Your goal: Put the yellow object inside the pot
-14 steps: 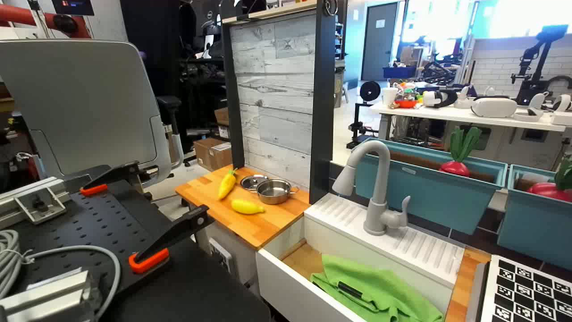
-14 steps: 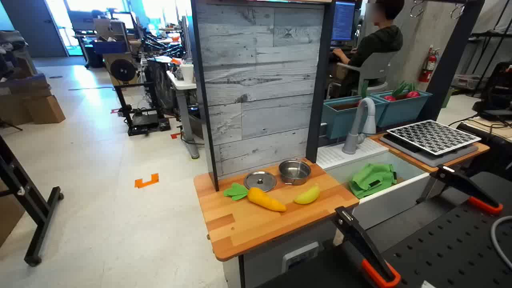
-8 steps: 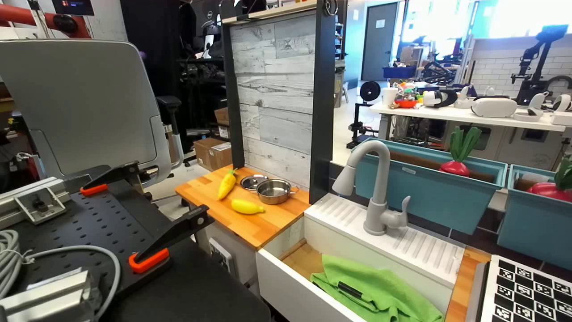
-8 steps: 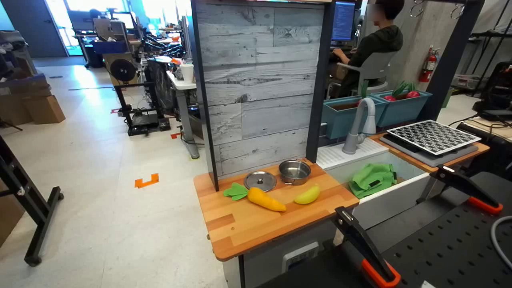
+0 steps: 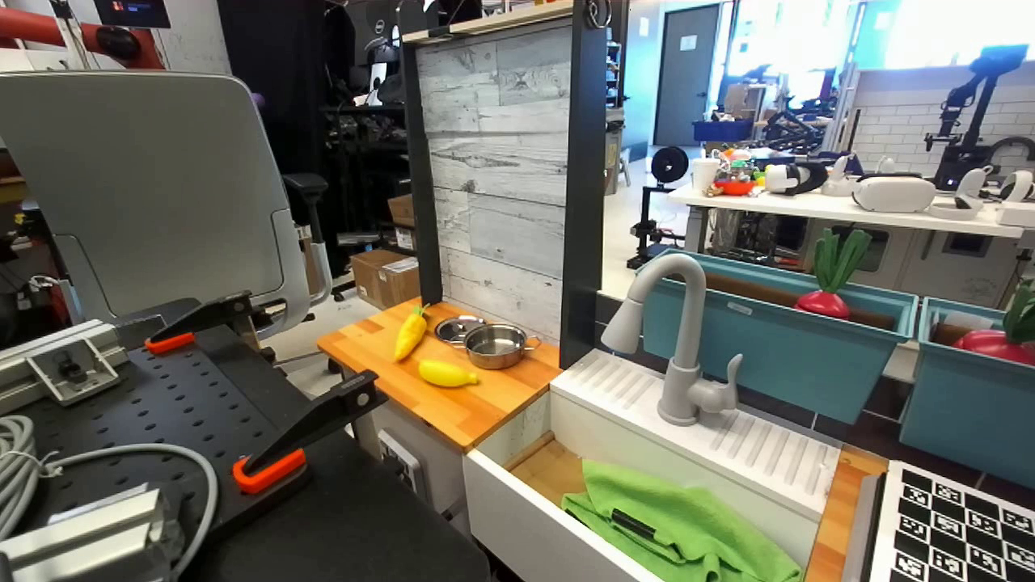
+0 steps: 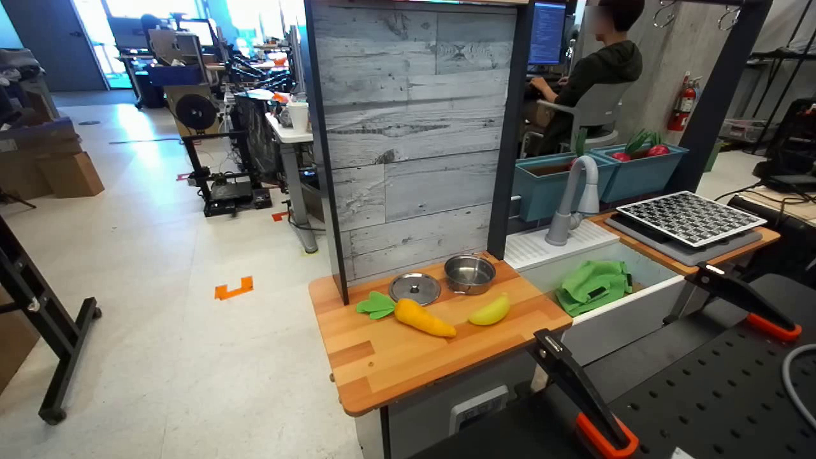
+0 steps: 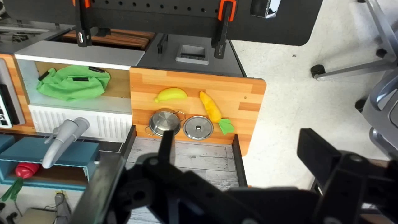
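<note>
A slim, curved yellow banana [image 7: 171, 94] lies on the wooden counter [image 7: 248, 124]. It shows in both exterior views [image 5: 448, 373] [image 6: 489, 312]. The shiny silver pot [image 7: 164, 122] stands upright beside the banana, closer to the white plank wall, and looks empty. It also shows in both exterior views [image 5: 495, 356] [image 6: 470, 288]. My gripper [image 7: 237, 135] is open in the wrist view with nothing between its fingers. It appears high above the counter, and its left finger overlaps the pot's edge in the picture. The arm and gripper are out of both exterior views.
A yellow-orange carrot [image 7: 210, 107] with green leaves and a silver lid [image 7: 198, 128] lie near the pot. The plank wall [image 6: 414, 140] rises behind. The sink holds a green cloth [image 5: 679, 517], with a grey faucet [image 5: 687, 347] behind. Black clamps [image 6: 580, 389] stand at the front.
</note>
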{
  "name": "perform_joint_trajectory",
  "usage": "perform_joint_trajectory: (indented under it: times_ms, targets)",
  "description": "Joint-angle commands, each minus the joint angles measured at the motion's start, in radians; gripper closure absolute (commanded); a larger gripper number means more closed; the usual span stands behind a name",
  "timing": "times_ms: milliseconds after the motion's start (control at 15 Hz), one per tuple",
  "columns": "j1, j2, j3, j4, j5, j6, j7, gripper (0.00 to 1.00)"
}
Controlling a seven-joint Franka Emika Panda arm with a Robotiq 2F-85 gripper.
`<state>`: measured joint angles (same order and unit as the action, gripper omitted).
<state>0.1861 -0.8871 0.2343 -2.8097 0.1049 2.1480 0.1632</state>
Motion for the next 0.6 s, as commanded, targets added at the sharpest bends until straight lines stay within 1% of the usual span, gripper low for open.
perform_joint_trajectory:
  times_ms: [0,267,333,533]
  targets:
    - [-0.015,0.167,0.030,0.027,-0.013,0.151,0.019,0.00]
    - [-0.044,0.380,0.050,0.083,-0.053,0.295,0.046,0.00]
    - [-0.064,0.444,0.058,0.100,-0.080,0.341,0.065,0.00]
    - [-0.117,0.627,0.079,0.165,-0.173,0.425,0.131,0.00]
